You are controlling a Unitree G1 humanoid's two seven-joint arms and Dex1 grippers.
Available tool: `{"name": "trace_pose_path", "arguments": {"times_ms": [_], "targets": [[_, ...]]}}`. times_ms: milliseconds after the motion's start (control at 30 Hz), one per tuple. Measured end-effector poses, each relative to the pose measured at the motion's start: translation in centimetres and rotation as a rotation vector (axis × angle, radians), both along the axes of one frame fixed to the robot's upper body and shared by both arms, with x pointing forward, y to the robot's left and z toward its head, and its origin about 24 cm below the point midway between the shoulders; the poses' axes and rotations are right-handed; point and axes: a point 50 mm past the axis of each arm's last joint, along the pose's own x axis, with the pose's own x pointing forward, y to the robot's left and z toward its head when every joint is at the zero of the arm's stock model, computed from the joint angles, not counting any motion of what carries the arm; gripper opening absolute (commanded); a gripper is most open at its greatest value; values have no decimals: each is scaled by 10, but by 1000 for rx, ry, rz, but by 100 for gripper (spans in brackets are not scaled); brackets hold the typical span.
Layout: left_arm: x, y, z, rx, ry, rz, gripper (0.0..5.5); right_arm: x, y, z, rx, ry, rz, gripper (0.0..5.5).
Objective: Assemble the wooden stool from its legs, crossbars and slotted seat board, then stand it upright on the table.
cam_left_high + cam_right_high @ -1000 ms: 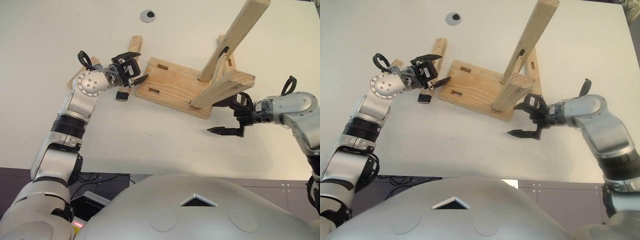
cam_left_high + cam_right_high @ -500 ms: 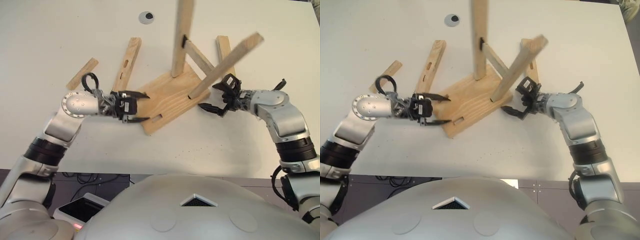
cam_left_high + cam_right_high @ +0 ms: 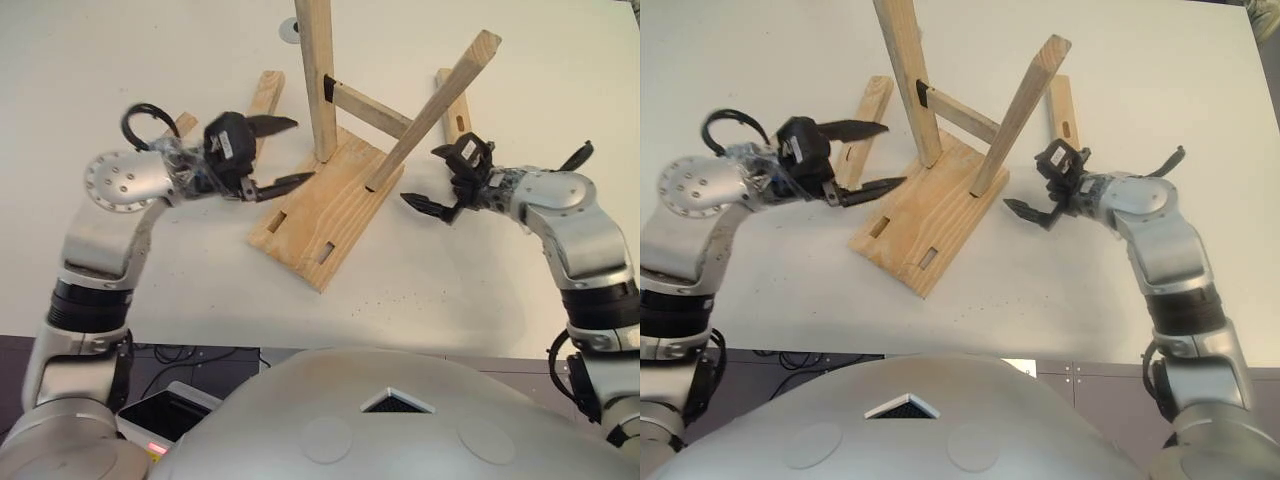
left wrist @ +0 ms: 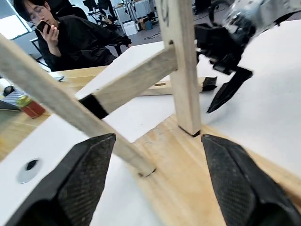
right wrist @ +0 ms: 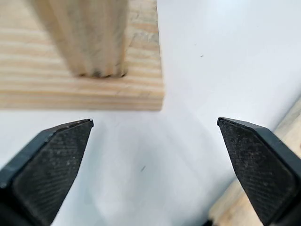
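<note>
The slotted seat board [image 3: 305, 220] lies flat on the white table. Two legs [image 3: 317, 85] [image 3: 432, 108] stand up from its far end, joined by a crossbar [image 3: 372, 108]. Two open slots show at its near end. My left gripper [image 3: 303, 150] is open at the board's left edge, one finger over the board, holding nothing. In the left wrist view its fingers [image 4: 82, 181] flank the board [image 4: 188, 188] and the legs. My right gripper [image 3: 420, 176] is open just right of the right-hand leg's foot, apart from it. The right wrist view shows that foot [image 5: 87, 37] in the board.
A loose leg [image 3: 266, 92] lies on the table behind my left gripper, a short loose bar [image 3: 183, 124] to its left. Another loose leg [image 3: 457, 98] lies behind the right gripper. A small white round disc [image 3: 286, 31] sits far back. The near table is bare.
The board with its legs has turned so its slotted end points toward me. My left gripper rose from the near corner to the left edge. The right gripper stayed beside the right leg.
</note>
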Motion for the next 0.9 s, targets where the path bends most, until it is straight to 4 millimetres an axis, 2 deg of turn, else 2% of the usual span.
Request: {"name": "trace_pose_path", "arguments": {"times_ms": [67,133,233,300,467,600,833,900], "targets": [[5,20,-13,190,-34,47,337,-15,1,0,31,109,51,487],[2,29,-35,323,-23,35,337,-26,5,2,69,190,110,487],[-7,23,-60,378,-3,-20,337,-35,14,-3,101,271,157,487],[-12,14,-66,372,-11,-72,337,-37,19,-8,99,300,170,487],[-19,5,-76,375,-8,-121,337,-14,40,-21,91,308,123,487],[-14,2,-78,367,-27,-109,337,11,37,-24,56,227,-20,487],[-7,-1,-79,336,-72,-71,337,17,26,-19,36,186,-95,487],[-7,-2,-77,312,-69,-44,337,16,24,-12,42,170,-86,487]]}}
